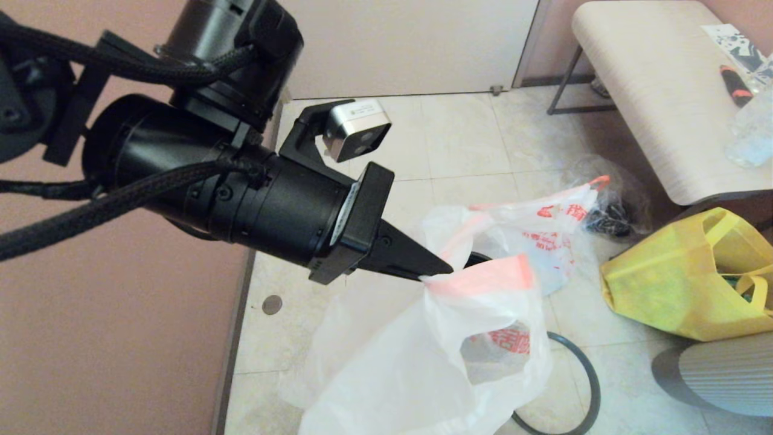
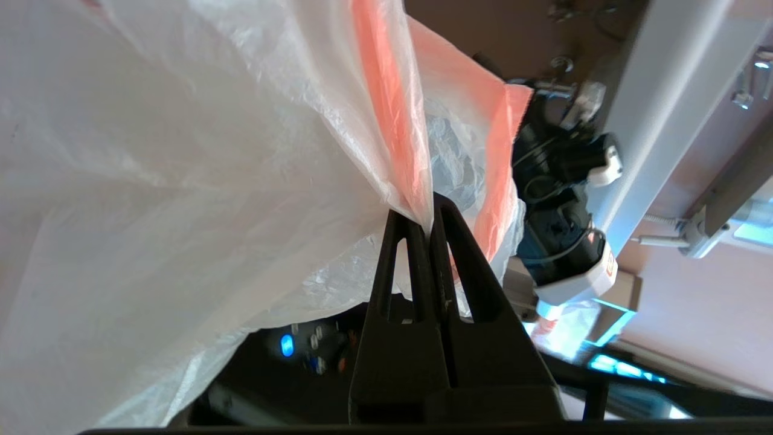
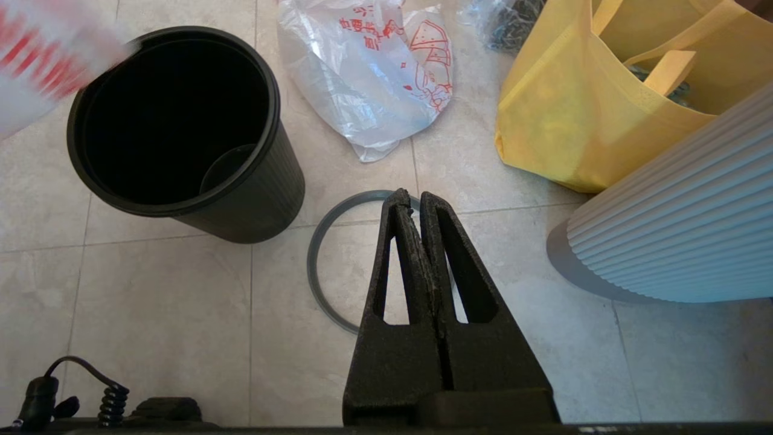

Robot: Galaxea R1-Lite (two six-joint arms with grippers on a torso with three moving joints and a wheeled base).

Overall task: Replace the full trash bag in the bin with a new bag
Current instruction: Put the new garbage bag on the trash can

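up in the air near the head camera, the left gripper point(image 1: 436, 270) was clamped tight on the orange-trimmed edge of the new bag point(image 1: 410, 368), which hung loose under it. the bin point(image 3: 181, 130) sat open and bare on the floor tiles, its grey hoop point(image 3: 338, 266) lying flat just beside it. the full trash bag point(image 3: 374, 78) lay behind the hoop, next to a yellow tote point(image 3: 580, 115). the right gripper point(image 3: 416, 202) hung low over the hoop, fingers pressed together on nothing.

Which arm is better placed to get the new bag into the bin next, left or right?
Left, probably. The left pincer is already shut on the new bag at its orange-red edge, holding it up near the bin, which stands empty. The right pincer is shut on nothing, over the grey hoop on the floor.
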